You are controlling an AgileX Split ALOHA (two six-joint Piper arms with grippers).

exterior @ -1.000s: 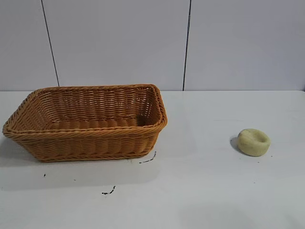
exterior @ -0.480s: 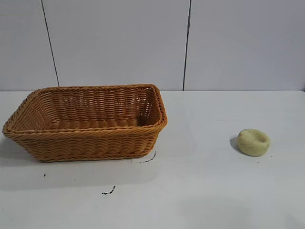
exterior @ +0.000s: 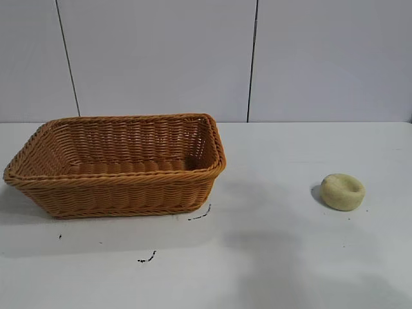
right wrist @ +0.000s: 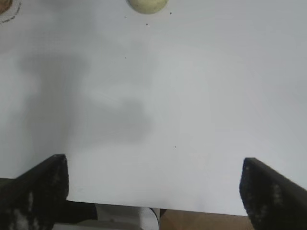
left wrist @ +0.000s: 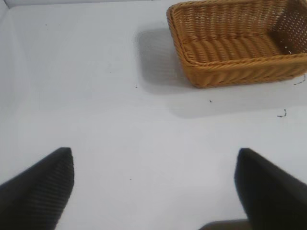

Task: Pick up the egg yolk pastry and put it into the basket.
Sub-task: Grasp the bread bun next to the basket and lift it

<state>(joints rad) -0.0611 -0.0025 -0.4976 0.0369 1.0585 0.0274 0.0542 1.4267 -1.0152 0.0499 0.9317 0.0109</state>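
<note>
The egg yolk pastry [exterior: 342, 191], a small pale yellow-green bun with a dimpled top, lies on the white table at the right. Its edge also shows far ahead in the right wrist view [right wrist: 147, 5]. The orange-brown wicker basket [exterior: 116, 187] stands at the left and holds nothing I can see; it also shows in the left wrist view [left wrist: 230, 72]. Neither arm shows in the exterior view. My left gripper [left wrist: 154, 179] is open over bare table, far from the basket. My right gripper [right wrist: 154, 184] is open above the table's front edge, far from the pastry.
The white table [exterior: 277, 257] carries a few small black marks [exterior: 147, 259] in front of the basket. A grey panelled wall [exterior: 161, 58] stands behind. The table's near edge [right wrist: 158, 208] shows under my right gripper. A soft shadow lies on the table front right.
The pastry and basket have not moved. A shadow on the table's front right has grown and spread inward.
</note>
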